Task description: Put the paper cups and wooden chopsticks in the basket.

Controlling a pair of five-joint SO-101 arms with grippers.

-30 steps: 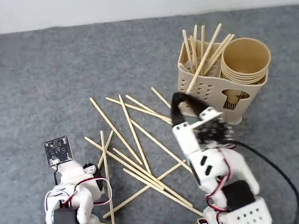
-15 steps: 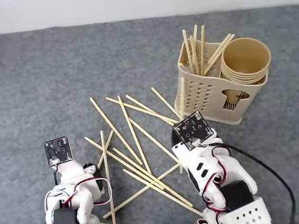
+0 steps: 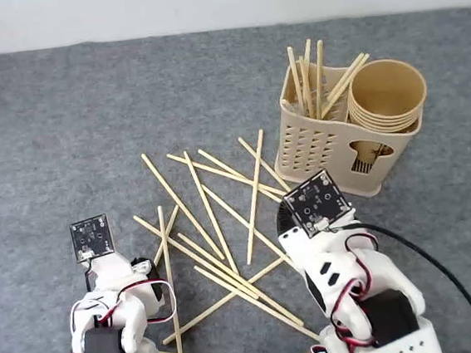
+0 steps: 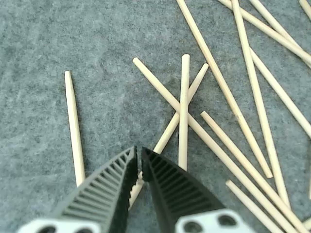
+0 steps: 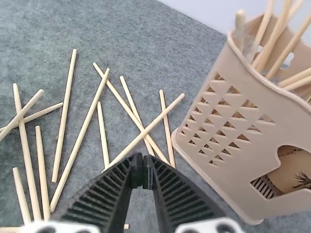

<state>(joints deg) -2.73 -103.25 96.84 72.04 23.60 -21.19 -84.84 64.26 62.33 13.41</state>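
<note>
I'm looking down over a grey, felt-like surface (image 3: 88, 115) with the two arms at its near edge. The beige slotted basket (image 3: 316, 148) stands at the far right. A nested stack of paper cups (image 3: 388, 95) sits in its right-hand compartment. A bundle of wooden chopsticks (image 3: 309, 73) stands upright and fanned out in the left-hand one.

More chopsticks lie scattered loose (image 3: 215, 220) across the middle of the surface, between the arms and the basket. Many cross over one another, so few lie flat by themselves. One long stick (image 3: 256, 195) runs nearly straight away from the arms, on top of several others, with its far end close to the basket's wall.

The right arm (image 3: 345, 274) is folded low, just in front of the basket. In its wrist view the right gripper (image 5: 142, 158) has its jaws pressed together with nothing between them. It points at a knot of crossed sticks (image 5: 146, 130) – the basket's perforated wall (image 5: 233, 131) rises just beside that knot.

The left arm (image 3: 107, 318) sits well apart from the basket, at the near left. The left gripper (image 4: 138, 149) is closed to a thin slit and grips nothing I can make out. It hangs over a stick (image 4: 167, 133) that passes beneath its tips and crosses two others.
</note>
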